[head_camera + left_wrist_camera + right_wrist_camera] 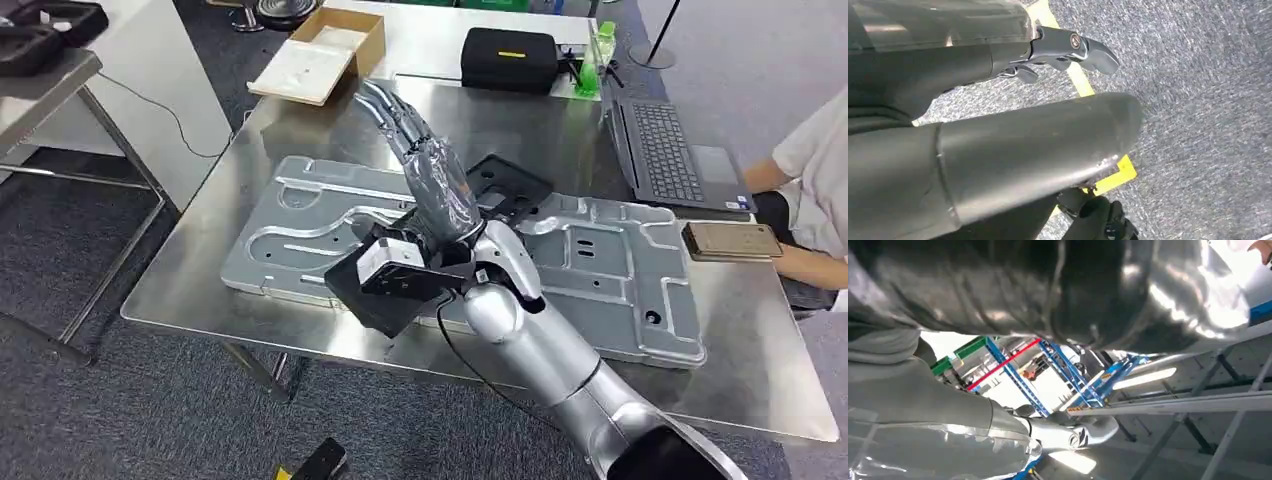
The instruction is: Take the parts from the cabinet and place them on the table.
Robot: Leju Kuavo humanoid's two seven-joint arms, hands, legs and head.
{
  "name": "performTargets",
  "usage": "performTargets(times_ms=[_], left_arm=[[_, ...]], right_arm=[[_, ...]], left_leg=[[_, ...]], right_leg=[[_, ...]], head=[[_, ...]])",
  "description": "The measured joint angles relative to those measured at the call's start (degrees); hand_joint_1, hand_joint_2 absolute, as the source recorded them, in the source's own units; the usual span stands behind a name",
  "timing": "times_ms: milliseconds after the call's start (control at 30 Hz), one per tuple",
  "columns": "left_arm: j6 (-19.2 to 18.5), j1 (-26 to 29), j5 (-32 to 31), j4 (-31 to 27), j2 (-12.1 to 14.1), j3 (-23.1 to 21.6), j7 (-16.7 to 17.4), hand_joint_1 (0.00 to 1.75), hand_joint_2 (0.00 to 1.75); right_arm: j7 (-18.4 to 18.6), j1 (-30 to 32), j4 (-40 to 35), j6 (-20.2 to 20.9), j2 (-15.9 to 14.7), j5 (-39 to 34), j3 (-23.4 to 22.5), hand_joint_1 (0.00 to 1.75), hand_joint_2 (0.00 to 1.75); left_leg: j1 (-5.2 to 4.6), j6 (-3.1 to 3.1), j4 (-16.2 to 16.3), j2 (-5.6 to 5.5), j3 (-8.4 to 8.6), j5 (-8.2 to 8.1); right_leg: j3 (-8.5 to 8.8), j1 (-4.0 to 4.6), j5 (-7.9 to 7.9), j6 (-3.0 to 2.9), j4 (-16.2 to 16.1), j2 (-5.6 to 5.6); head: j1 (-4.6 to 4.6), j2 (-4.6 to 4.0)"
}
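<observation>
Head view: the right hand point(425, 165) is raised above the steel table point(200, 270), fingers extended and apart, palm turned sideways, holding nothing. Directly past the wrist, a black flat part point(510, 187) with cut-outs lies on the large pressed-metal panel point(600, 290) that covers the table's middle; the hand is near this part but not touching it. Judgement: this part has been set down, and the release step is finished or finishing.

Left wrist view: the left hand point(1068, 47) hangs over grey carpet point(1198, 100) crossed by yellow floor tape point(1075, 80). Its fingers are only partly visible, so I cannot tell whether they are apart or together; nothing is seen in them.

Outward on the table: a black case point(508, 60), an open cardboard box point(320, 55), a laptop point(665, 150), a phone point(732, 240), and a seated person's arm point(800, 200) at the far right edge.

Next move, as judged: draw the right arm clear of the panel without knocking the placed part, then turn back toward the cabinet for another. The person sits close by, so the arm's swing calls for care.
</observation>
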Motion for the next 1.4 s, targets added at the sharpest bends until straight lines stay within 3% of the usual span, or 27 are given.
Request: performTargets(times_ms=[33, 67, 133, 200, 267, 333, 367, 400, 500, 567, 600, 667, 700, 733, 767, 833, 867, 900, 1000, 1067, 1133, 1200, 1233, 1267, 1333, 1367, 1400], left_arm=[[0.0, 0.04, -0.02, 0.0, 0.02, 0.0, 0.0, 0.0, 0.0], [0.0, 0.01, -0.02, 0.0, 0.02, 0.0, 0.0, 0.0, 0.0], [0.0, 0.06, -0.04, 0.0, 0.02, 0.0, 0.0, 0.0, 0.0], [0.02, 0.07, -0.04, 0.0, 0.04, 0.0, 0.02, 0.0, 0.0], [0.02, 0.11, -0.04, 0.0, 0.07, 0.0, 0.02, 0.0, 0.0], [0.02, 0.06, -0.04, 0.0, 0.07, 0.0, 0.02, 0.0, 0.0], [0.02, -0.02, -0.04, 0.0, 0.07, 0.0, 0.02, 0.0, 0.0], [0.02, -0.11, -0.04, 0.0, 0.09, 0.0, 0.0, 0.0, 0.0], [0.09, -0.04, -0.04, 0.0, 0.09, 0.0, -0.26, 0.0, 0.0], [0.09, -0.01, -0.04, 0.0, 0.07, 0.0, -0.48, 0.0, 0.0], [0.09, -0.07, -0.04, 0.0, 0.0, 0.0, -0.52, 0.0, 0.0], [0.11, -0.06, -0.04, 0.0, -0.02, 0.0, -0.57, 0.0, 0.0], [0.11, 0.01, -0.04, 0.0, 0.0, 0.0, -0.57, 0.0, 0.0], [0.11, 0.1, -0.04, 0.0, 0.0, 0.0, -0.57, 0.0, 0.0], [0.11, 0.18, -0.04, 0.0, 0.0, 0.0, -0.57, 0.0, 0.0], [0.18, 0.21, -0.09, 0.0, 0.0, 0.0, -0.57, 0.0, 0.0], [0.28, 0.16, -0.09, 0.0, -0.04, 0.0, -0.57, 0.0, 0.0], [0.31, 0.12, -0.09, 0.0, -0.13, 0.0, -0.57, 0.0, 0.0], [0.74, -0.02, -0.09, 0.0, -0.15, 0.0, -0.5, 0.0, 0.0], [0.96, 0.1, -0.09, 0.0, -0.11, 0.0, -0.37, 0.0, 0.0], [0.96, 0.11, -0.15, 0.0, -0.11, 0.0, -0.33, 0.0, 0.0], [0.96, 0.23, -0.15, 0.0, -0.11, 0.0, -0.28, 0.0, 0.0], [0.96, 0.36, -0.15, 0.0, -0.11, 0.0, -0.26, 0.0, 0.0], [0.96, 0.54, -0.15, 0.0, -0.07, 0.0, -0.26, 0.0, 0.0], [0.96, 0.69, -0.13, 0.0, -0.02, 0.0, -0.26, 0.0, 0.0], [0.98, 0.64, -0.13, 0.0, 0.0, 0.0, -0.26, 0.0, 0.0], [0.98, 0.51, -0.13, 0.0, 0.0, 0.0, -0.26, 0.0, 0.0]], right_arm=[[-0.02, 0.0, 0.0, 0.0, 0.0, 0.0, 0.0, 0.0, 0.0], [-0.04, -0.06, 0.0, 0.02, 0.02, -0.02, 0.0, 0.0, 0.0], [-0.11, -0.06, -0.09, 0.02, 0.04, -0.04, 0.0, 0.0, 0.0], [-0.11, 0.02, -0.09, 0.02, 0.04, -0.04, 0.0, 0.0, 0.0], [-0.28, 0.19, -0.09, -0.04, 0.02, -0.07, 0.0, 0.0, 0.0], [-0.46, 0.22, -0.15, -0.11, 0.02, -0.07, 0.0, 0.0, 0.0], [-0.55, 0.21, -0.24, -0.11, 0.04, -0.07, 0.0, 0.0, 0.0], [-0.61, 0.19, -0.39, -0.15, 0.0, -0.07, -0.02, 0.0, 0.0], [-1.03, 0.2, -0.61, -0.35, 0.0, 0.35, -0.07, 0.0, 0.0], [-1.18, 0.18, -0.63, -0.5, -0.07, 1.47, -0.07, 0.0, 0.0], [-1.29, 0.12, -0.7, -0.57, -0.11, 2.04, -0.07, 0.0, 0.0], [-1.29, 0.25, -0.76, -0.74, -0.26, 2.56, -0.07, 0.0, 0.0], [-1.29, 0.38, -0.76, -0.85, -0.42, 2.71, -0.07, 0.0, 0.0], [-1.29, 0.52, -0.74, -0.92, -0.57, 2.8, -0.07, 0.0, 0.0], [-1.29, 0.6, -0.74, -0.94, -0.66, 2.8, -0.07, 0.0, 0.0], [-1.29, 0.57, -0.76, -1.05, -0.66, 2.97, -0.07, 0.0, 0.0], [-1.29, 0.57, -0.79, -1.11, -0.66, 2.97, -0.07, 0.0, 0.0], [-1.29, 0.59, -0.79, -1.14, -0.66, 2.97, -0.07, 0.0, 0.0], [-1.29, 0.69, -0.81, -1.16, -0.7, 2.99, -0.07, 0.0, 0.0], [-1.29, 0.65, -0.96, -1.16, -0.61, 2.99, -0.07, 0.0, 0.0], [-1.31, 0.63, -1.09, -1.18, -0.52, 2.99, -0.07, 0.0, 0.0], [-1.31, 0.84, -1.09, -1.18, -0.52, 2.99, -0.07, 0.0, 0.0], [-1.31, 0.96, -1.09, -1.18, -0.52, 2.99, -0.07, 0.0, 0.0], [-1.29, 1.11, -1.09, -1.18, -0.52, 2.99, -0.07, 0.0, 0.0], [-1.31, 1.16, -1.09, -1.18, -0.5, 2.99, -0.07, 0.0, 0.0], [-1.31, 1.12, -1.11, -1.18, -0.5, 2.99, -0.07, 0.0, 0.0], [-1.31, 1.14, -1.27, -1.18, -0.48, 2.99, -0.07, 0.0, 0.0]], left_leg=[[-0.18, -0.39, 0.06, -0.05, -0.34, 0.06], [0.12, -0.56, 1.0, -0.09, -0.87, -1.48], [0.27, -0.93, 7.92, -0.05, -3.24, -8.01], [0.43, -1.32, 15.62, -0.05, -5.2, -11.84], [0.46, -1.41, 16.08, -0.04, -3.7, -10.16], [0.46, -1.13, 7.7, -0.03, 2.59, -6.2], [0.44, -0.87, 2.91, -0.03, 6.0, -6.33], [0.1, -0.65, -0.38, -0.1, 8.21, -7.84], [-0.43, 0.6, -0.6, -0.16, 7.07, -7.34], [0.11, 1.68, -1.39, 0.18, 7.15, -5.93], [0.06, 2.18, -1.41, 0.15, 6.71, -5.48], [-0.01, 2.53, -1.38, 0.23, 5.66, -4.69], [-0.04, 2.55, -1.31, 0.22, 5.09, -4.34], [-0.04, 2.44, -1.2, 0.18, 4.56, -4.01], [-0.03, 2.34, -1.08, 0.11, 4.09, -3.74], [0.03, 1.89, -0.63, -0.78, 3.41, -3.42], [0.05, 1.77, -0.31, -1.02, 3.17, -3.39], [-0.14, 1.51, -0.08, -1.18, 2.64, -3.37], [0.08, 0.36, 0.04, -2.3, 2.08, -2.72], [0.3, -0.23, 0.4, -2.42, 1.64, -3.03], [0.33, -0.74, 5.52, -1.1, -0.62, -6.66], [0.55, -1.2, 13.65, -0.99, -4.25, -10.33], [0.62, -1.42, 16.41, -0.93, -5.47, -10.98], [0.68, -1.55, 16.28, -0.8, -5.22, -10.16], [0.81, -1.62, 9.35, 0.13, -1.3, -6.21], [0.84, -1.56, 4.11, 1.72, 1.63, -3.97], [0.51, -1.54, 0.93, 4.36, 2.98, -4.47]], right_leg=[[-0.16, -0.55, 0.69, -0.63, -0.54, -0.12], [-0.59, -0.59, 1.26, -0.92, -0.7, -0.33], [-1.9, -0.52, 2.27, -1.74, -0.73, -0.46], [-3.34, -0.36, 3.32, -1.78, -0.66, -0.53], [-4.79, -0.36, 4.34, -1.62, -0.51, -0.53], [-6.22, -0.4, 5.31, -1.27, -0.21, -0.51], [-6.49, -0.39, 5.65, -1.03, -0.01, -0.5], [-6.9, -0.15, 5.94, -0.65, 0.05, -0.49], [-6.74, -0.48, 7.03, 0.52, -0.41, -0.69], [-7.12, -0.54, 6.64, 1.14, 0.13, -0.53], [-8.05, -0.64, 4.22, 1.34, 2.21, -0.34], [-11.26, -0.78, -1.29, 1.74, 10.75, -0.12], [-12.56, -0.83, -3.05, 1.94, 14.59, -0.11], [-12.96, -0.89, -3.59, 2.09, 16.64, -0.13], [-11.97, -0.95, -2.84, 2.14, 15.77, -0.13], [-6.53, -1.11, 0.45, 2.07, 7.94, 0.23], [-3.1, -1.29, 1.99, 1.93, 2.82, 1.56], [-1.78, -1.25, 0.82, 1.64, 0.34, 3.74], [-2.26, -0.72, 1.47, 0.75, 0.33, 2.07], [-2.01, -1.28, 2.15, -0.32, -0.58, 0.77], [-2.12, -1.16, 2.35, -0.91, -0.75, -0.26], [-2.35, -0.96, 2.41, -1.03, -0.75, -1.42], [-2.49, -0.92, 2.42, -1.04, -0.73, -2.03], [-2.54, -0.92, 2.43, -1.03, -0.71, -2.67], [-2.55, -0.95, 2.43, -0.99, -0.54, -3.84], [-2.54, -0.94, 2.32, -0.83, -0.33, -4.34], [-2.59, -0.77, 2.26, -0.55, -0.2, -4.78]], head=[[-0.02, 0.0], [-0.02, 0.0], [-0.11, 0.0], [-0.11, 0.0], [-0.11, 0.0], [-0.11, 0.0], [-0.11, 0.0], [-0.11, 0.0], [-0.09, 0.0], [-0.11, 0.0], [-0.02, 0.0], [-0.04, 0.0], [-0.07, 0.0], [-0.07, 0.0], [-0.04, 0.0], [-0.04, 0.0], [-0.05, 0.0], [-0.07, 0.0], [-0.04, 0.0], [-0.04, 0.0], [-0.09, 0.0], [-0.09, 0.0], [-0.11, 0.0], [-0.11, 0.0], [-0.11, 0.0], [-0.11, 0.0], [-0.11, 0.0]])
